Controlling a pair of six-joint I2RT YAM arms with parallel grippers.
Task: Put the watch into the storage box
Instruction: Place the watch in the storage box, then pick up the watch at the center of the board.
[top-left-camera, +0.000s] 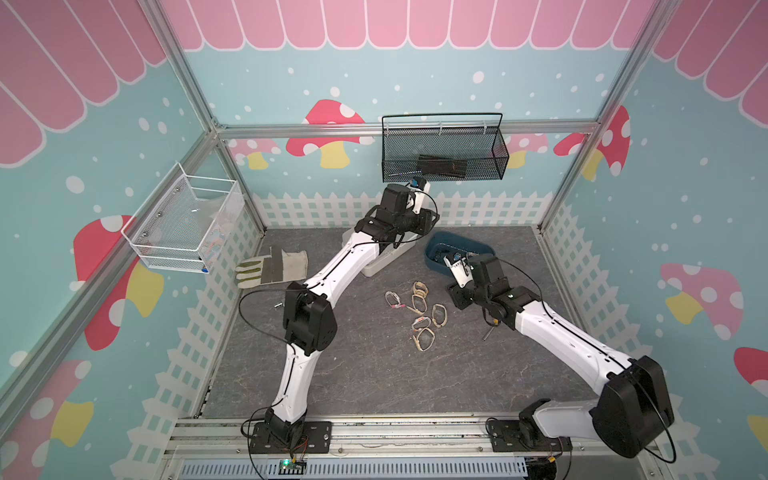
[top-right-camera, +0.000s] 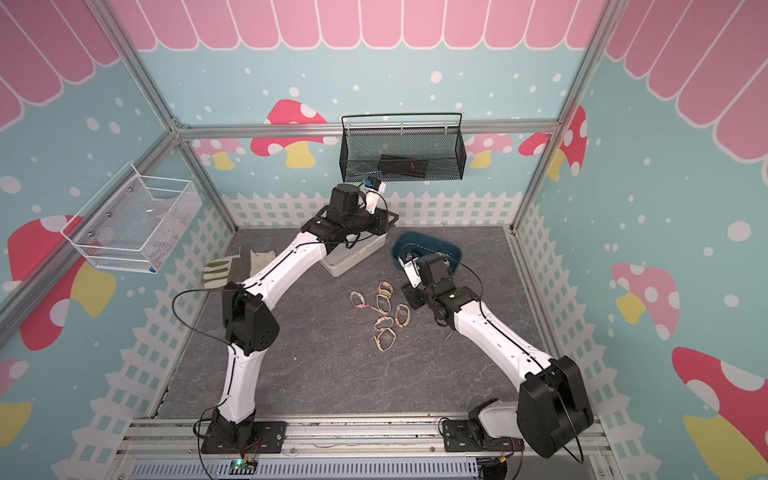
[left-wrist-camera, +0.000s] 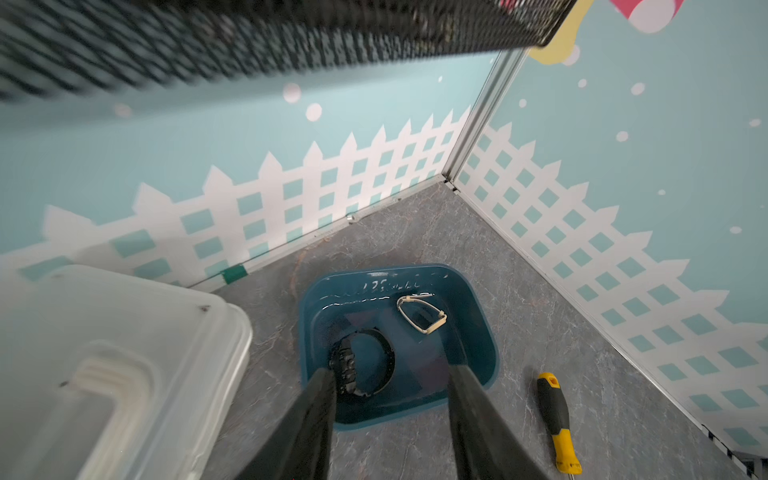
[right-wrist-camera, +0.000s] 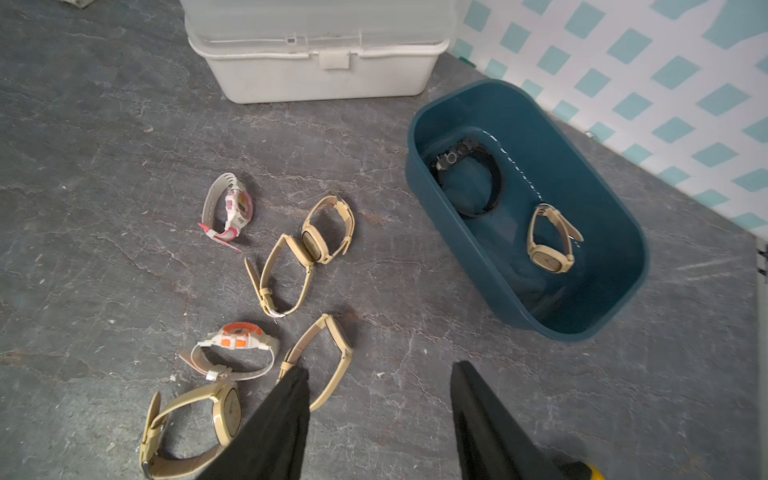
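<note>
Roughly, we judge the job a quarter done: two watches lie in the box, six lie outside it.

In a top view, the dark teal, rounded-rectangular, low-walled plastic storage box (top-left-camera: 484, 249) sits on the grey stone-veined tabletop (top-left-camera: 374, 374). It is at one o'clock from the six loose watches (top-left-camera: 420, 322) and apart from them. A white hard-plastic case (top-left-camera: 386, 259) stands at eleven o'clock from that cluster, near the box.

In the left wrist view, the left gripper (left-wrist-camera: 390, 372) hangs over the storage box, jaws apart and clamped on nothing. Under it a chunky black watch (left-wrist-camera: 347, 361) with a closed round band lies on the box's glossy bottom; neither fingertip (left-wrist-camera: 320, 395) touches it. A slim beige watch (left-wrist-camera: 436, 325) lies near the opposite wall.

In the right wrist view, the right gripper (right-wrist-camera: 380, 370) hovers with jaws apart and empty, beside the loose watches. Four of them are beige with smooth looped straps and rounded-square faces. Two are white moulded plastic, one trimmed pink, one orange. All six have yet to go in, we think.
</note>
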